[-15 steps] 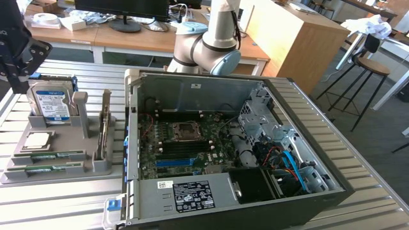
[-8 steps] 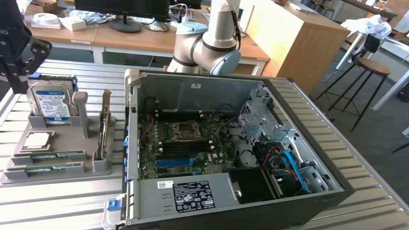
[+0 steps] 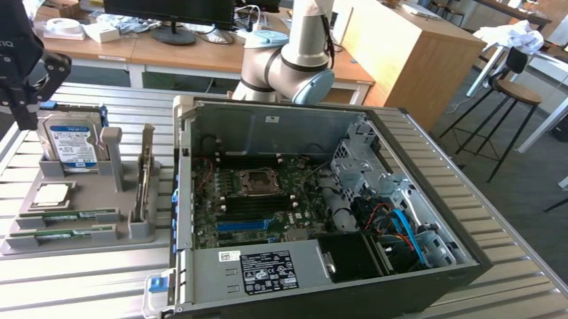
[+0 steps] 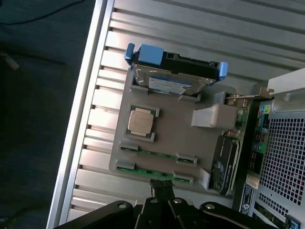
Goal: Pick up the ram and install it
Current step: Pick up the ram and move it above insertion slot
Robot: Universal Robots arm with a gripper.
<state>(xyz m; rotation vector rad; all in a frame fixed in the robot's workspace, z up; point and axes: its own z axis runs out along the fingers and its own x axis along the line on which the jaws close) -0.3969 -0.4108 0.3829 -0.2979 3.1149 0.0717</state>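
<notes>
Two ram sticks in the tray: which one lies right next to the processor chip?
The inner ram stick, bordering the processor chip; the outer ram stick lies along the tray edge, one slot farther away.

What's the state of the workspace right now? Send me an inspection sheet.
Surface: slatted metal table carrying a grey parts tray and an open computer case.
Job's things: two ram sticks stand on edge in tray slots, not installed.
Clutter: hard drive, processor chip, and expansion card on edge, all on the tray.
Grippers: gripper shut, nothing seen in it, above the tray by the ram sticks.
Cables: blue cables inside the case.
Surroundings: wooden desks, stool.
</notes>
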